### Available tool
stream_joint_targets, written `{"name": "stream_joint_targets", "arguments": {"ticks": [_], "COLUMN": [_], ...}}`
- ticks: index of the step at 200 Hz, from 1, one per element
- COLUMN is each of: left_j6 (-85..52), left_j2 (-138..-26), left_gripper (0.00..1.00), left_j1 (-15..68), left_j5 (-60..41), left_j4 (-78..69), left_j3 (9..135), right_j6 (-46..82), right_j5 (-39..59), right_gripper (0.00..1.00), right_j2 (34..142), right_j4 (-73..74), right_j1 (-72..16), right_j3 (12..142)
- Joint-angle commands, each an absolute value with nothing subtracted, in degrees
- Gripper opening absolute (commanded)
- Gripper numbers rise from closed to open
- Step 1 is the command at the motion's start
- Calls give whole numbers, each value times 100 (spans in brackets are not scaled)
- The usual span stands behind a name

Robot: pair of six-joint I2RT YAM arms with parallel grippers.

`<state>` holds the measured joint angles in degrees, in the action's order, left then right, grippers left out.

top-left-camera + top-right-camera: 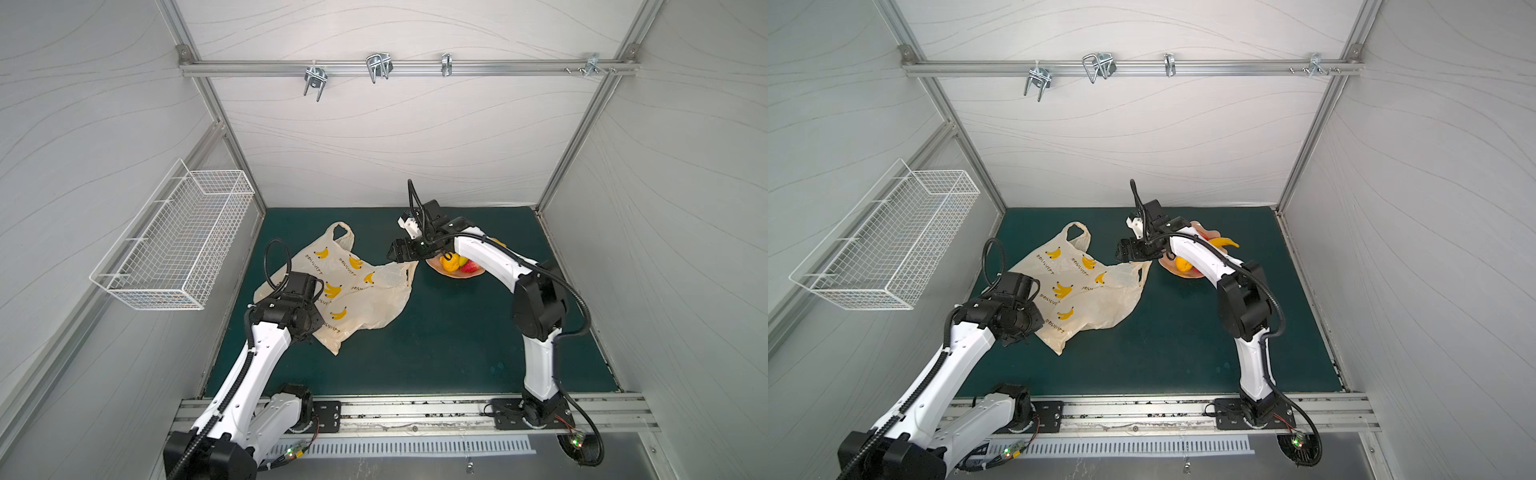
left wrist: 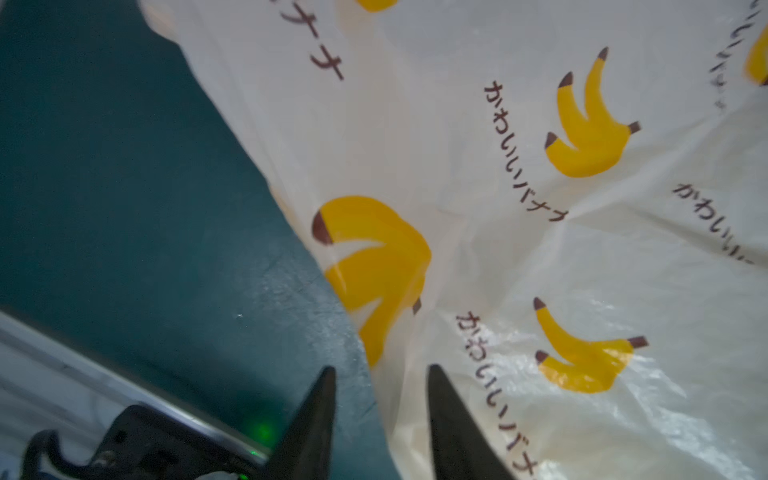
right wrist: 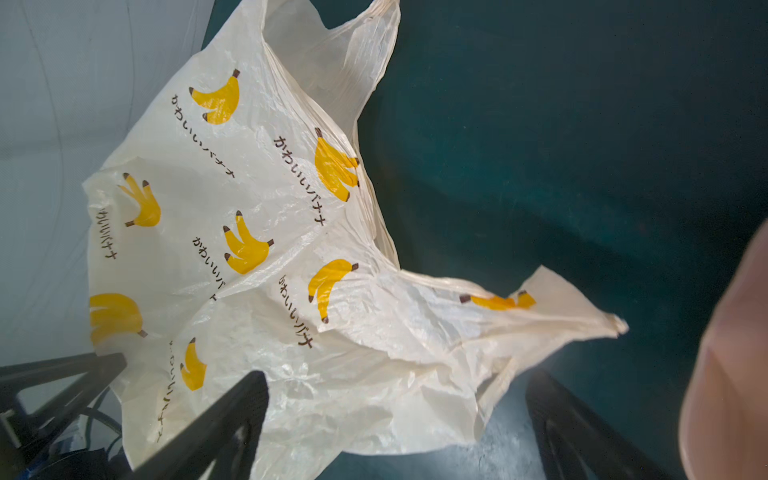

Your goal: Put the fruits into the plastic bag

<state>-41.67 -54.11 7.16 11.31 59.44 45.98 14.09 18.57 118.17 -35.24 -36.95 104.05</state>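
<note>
The plastic bag (image 1: 353, 291) (image 1: 1084, 291) lies flat and crinkled on the green mat, cream with printed bananas. The fruits sit in a pink dish (image 1: 478, 273): a yellow-orange piece (image 1: 449, 262), a red one (image 1: 469, 266) and a long banana (image 1: 1225, 242), partly hidden by my right arm. My right gripper (image 1: 392, 252) (image 3: 399, 386) hangs wide open over the bag's right handle corner (image 3: 582, 316). My left gripper (image 2: 380, 370) is at the bag's near-left edge, with its jaws apart. One finger is over the mat and the other over the plastic. Nothing is pinched.
A white wire basket (image 1: 174, 245) hangs on the left wall. Metal hooks (image 1: 378, 66) sit on a rail across the back wall. An aluminium rail (image 1: 415, 411) borders the mat's front edge. The dish's pink rim (image 3: 731, 374) looms blurred beside my right gripper.
</note>
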Motion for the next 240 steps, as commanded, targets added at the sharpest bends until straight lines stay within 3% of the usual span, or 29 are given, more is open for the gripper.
{"name": "stream_joint_targets", "arguments": {"ticks": [1,36,80,167,240], "left_j6": [-4506,-4609,-3942,-3323,-2818], "left_j2": [-5040,-4871,-6330,-8934,-9615], "left_gripper": [58,67,76,79,79], "left_j1": [682,848,1485,1468,1824], "left_j5": [1564,974,947,510,298], "left_j4": [6306,5928,5908,6120,6530], "left_j3": [4873,5358,6682,8580,8851], "right_j6": [975,899,1010,2182,3234], "right_j5": [2203,2198,2322,2326,2136], "right_gripper": [97,94,88,79,79], "right_j2": [12255,12864,12998,11178,9915], "right_j4": [-3491,-3577,-3334,-1978,-1325], "right_j1": [-3783,-3887,-3894,-4073,-5103], "right_j3": [10773,11260,10879,7904,6607]}}
